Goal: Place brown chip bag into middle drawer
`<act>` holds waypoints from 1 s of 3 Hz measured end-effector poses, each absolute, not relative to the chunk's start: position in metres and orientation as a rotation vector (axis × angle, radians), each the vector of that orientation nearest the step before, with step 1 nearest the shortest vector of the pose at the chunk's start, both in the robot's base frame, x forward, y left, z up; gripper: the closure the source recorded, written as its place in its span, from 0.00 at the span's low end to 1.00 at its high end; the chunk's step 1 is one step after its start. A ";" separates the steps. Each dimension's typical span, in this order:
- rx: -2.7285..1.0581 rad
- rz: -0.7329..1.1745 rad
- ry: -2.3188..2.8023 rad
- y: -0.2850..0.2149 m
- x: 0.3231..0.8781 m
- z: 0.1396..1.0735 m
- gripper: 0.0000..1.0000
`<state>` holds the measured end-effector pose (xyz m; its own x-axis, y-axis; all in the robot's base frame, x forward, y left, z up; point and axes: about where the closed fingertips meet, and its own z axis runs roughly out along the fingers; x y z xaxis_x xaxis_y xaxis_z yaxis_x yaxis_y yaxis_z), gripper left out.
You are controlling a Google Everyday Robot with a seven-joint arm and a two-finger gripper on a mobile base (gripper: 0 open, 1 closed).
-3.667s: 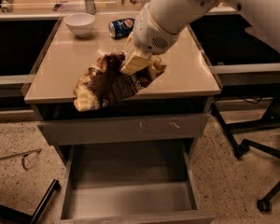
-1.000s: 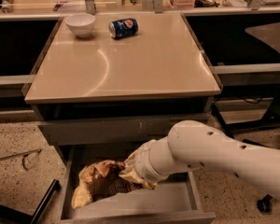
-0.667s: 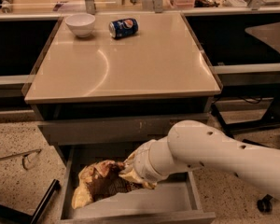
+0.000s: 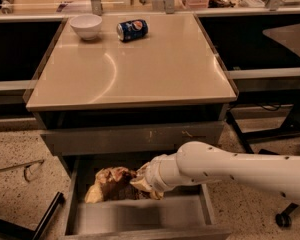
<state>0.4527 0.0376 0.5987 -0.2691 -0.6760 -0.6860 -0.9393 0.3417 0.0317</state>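
Two things worry me from this position. First, the brown chip bag (image 4: 110, 183) lies crumpled at the back left of the open middle drawer (image 4: 140, 218), right against the hand (image 4: 144, 183). I cannot tell whether the hand is clamped on it or has let go. If I pull away with any hold left, the bag may drag up and out over the low wall. Second, the bag sits puffed rather than flat, just under the scratched drawer front (image 4: 135, 136) above, so I judge it could catch there when the drawer shuts. The arm (image 4: 230, 171) reaches in from the right, over the drawer's side wall, and a careless lift could knock that front or the desk (image 4: 140, 74) edge overhead. Up on the desk a blue soda can (image 4: 132, 29) lies on its side near a white bowl (image 4: 86, 25), both well apart from the work and no obstacle.
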 end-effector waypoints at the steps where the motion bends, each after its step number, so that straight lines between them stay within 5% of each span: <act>1: -1.310 0.624 2.089 0.036 0.485 0.554 1.00; 3: -1.260 0.682 2.131 0.039 0.498 0.519 1.00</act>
